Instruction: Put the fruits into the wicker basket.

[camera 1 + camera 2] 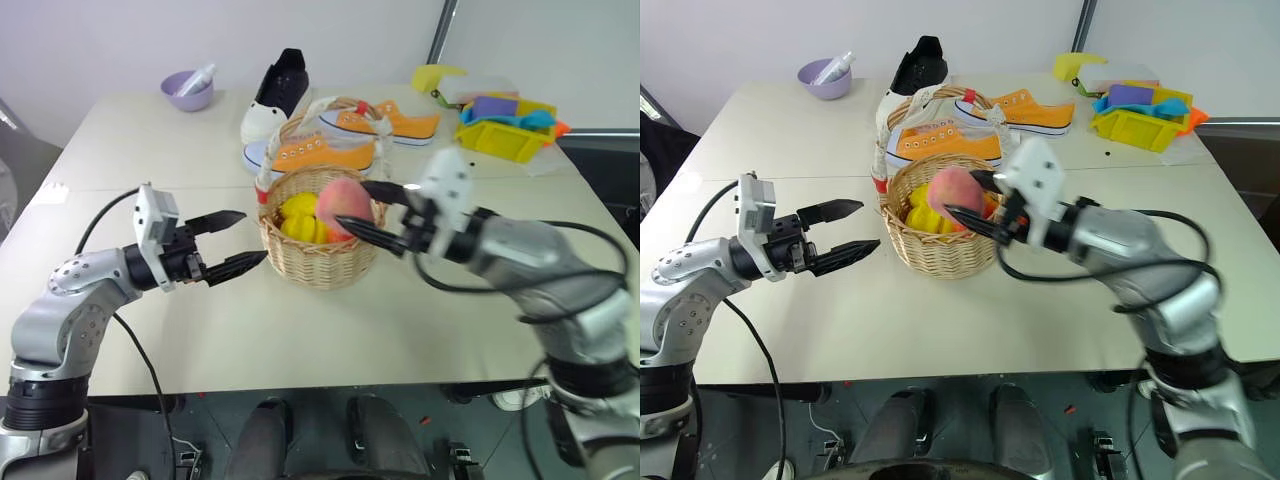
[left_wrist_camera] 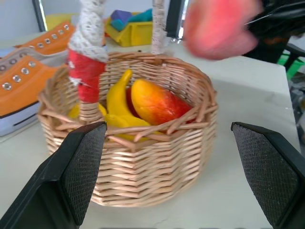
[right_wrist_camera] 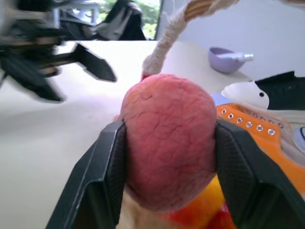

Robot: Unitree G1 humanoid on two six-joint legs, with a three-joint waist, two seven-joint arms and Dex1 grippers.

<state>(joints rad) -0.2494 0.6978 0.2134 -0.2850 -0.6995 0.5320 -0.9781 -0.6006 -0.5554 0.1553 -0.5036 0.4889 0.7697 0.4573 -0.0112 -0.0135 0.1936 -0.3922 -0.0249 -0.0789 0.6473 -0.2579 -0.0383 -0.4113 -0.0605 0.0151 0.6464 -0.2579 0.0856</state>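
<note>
Above the wicker basket (image 1: 318, 255), the right gripper (image 1: 372, 210) clamped the peach (image 1: 343, 199) directly over its opening, so only lowering remained. Inside lay the mango (image 2: 159, 101). Left of the basket, the left gripper (image 1: 236, 240) stood wide open, empty.

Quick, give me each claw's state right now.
Left claw: open, holding nothing, beside the wicker basket.
Right claw: closed on the peach, held over the basket.

One peach (image 3: 167, 140), one mango (image 2: 159, 102), one banana (image 2: 116, 98), three shoes (image 1: 320, 152).
</note>
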